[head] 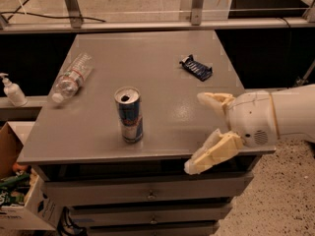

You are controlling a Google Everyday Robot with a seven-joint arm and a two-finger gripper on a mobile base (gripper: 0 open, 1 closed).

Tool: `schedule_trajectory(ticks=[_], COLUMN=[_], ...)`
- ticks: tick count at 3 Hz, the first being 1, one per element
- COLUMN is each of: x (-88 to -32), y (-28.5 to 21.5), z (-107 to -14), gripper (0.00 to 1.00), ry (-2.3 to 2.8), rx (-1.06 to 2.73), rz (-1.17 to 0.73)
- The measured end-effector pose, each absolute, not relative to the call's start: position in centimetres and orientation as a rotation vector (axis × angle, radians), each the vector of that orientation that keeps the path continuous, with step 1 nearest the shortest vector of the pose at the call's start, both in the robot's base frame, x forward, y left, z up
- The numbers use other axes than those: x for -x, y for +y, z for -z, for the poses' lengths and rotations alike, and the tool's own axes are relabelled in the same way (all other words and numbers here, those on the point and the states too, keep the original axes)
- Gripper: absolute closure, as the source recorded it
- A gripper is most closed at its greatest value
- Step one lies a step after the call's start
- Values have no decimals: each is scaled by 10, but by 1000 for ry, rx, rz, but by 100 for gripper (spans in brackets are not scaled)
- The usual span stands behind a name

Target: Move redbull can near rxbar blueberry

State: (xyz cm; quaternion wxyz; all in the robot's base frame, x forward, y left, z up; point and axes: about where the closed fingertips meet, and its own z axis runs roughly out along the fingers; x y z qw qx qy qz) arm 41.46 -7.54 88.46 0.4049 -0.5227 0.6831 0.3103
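Observation:
The redbull can point(129, 114) stands upright near the front of the grey table point(147, 73), left of centre. The rxbar blueberry point(196, 67) lies flat in its dark blue wrapper at the table's right, further back. My gripper point(202, 132) is at the table's front right corner, open and empty, its two pale fingers point(211, 152) spread wide. It is well to the right of the can and nearer than the bar.
A clear plastic bottle point(72, 76) lies on its side at the table's left edge. A hand-pump bottle point(12, 90) stands on a ledge at far left. A cardboard box point(19, 200) sits on the floor at lower left. Drawers run below the tabletop.

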Motion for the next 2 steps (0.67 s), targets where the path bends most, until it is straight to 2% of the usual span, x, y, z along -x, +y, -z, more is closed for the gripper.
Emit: schedule_trajectory(ticks=[2], x=[-419], y=[-28], z=[-880], gripper=[0], ry=[1581], rx=[1202], rz=[-874])
